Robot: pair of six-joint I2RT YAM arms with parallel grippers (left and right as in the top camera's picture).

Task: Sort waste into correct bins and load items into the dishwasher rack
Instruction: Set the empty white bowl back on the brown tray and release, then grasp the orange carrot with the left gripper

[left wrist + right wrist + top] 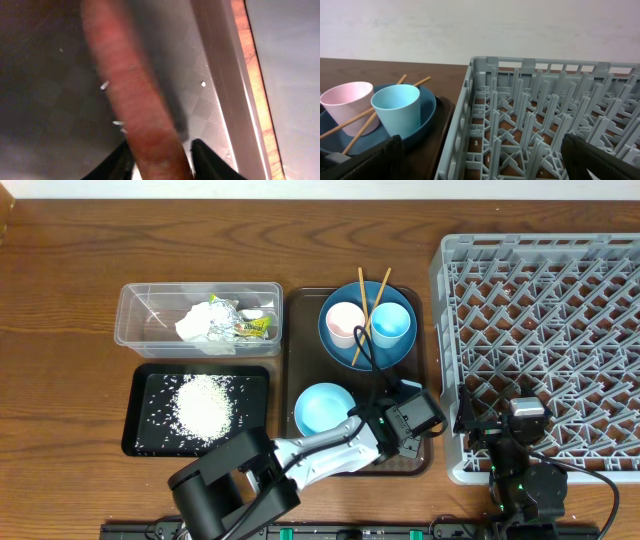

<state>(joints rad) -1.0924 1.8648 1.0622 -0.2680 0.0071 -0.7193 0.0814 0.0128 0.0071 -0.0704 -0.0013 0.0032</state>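
Observation:
My left gripper (408,420) is low over the brown serving tray's front right corner, shut on the small orange carrot (135,100), which fills the space between its fingers (162,162); the carrot is hidden in the overhead view. My right gripper (495,408) is open and empty above the front left corner of the grey dishwasher rack (560,270), which also shows in the right wrist view (485,100). The blue plate (335,345) holds the pink cup (345,322), the light blue cup (390,323) and two chopsticks (372,305). A pale bowl (322,408) sits in front of it.
The clear box (135,330) at the back left holds crumpled white paper with a yellow-green wrapper (215,320). The black tray (150,435) in front of it holds a heap of rice (205,405). A few rice grains (203,84) lie on the brown serving tray (300,350).

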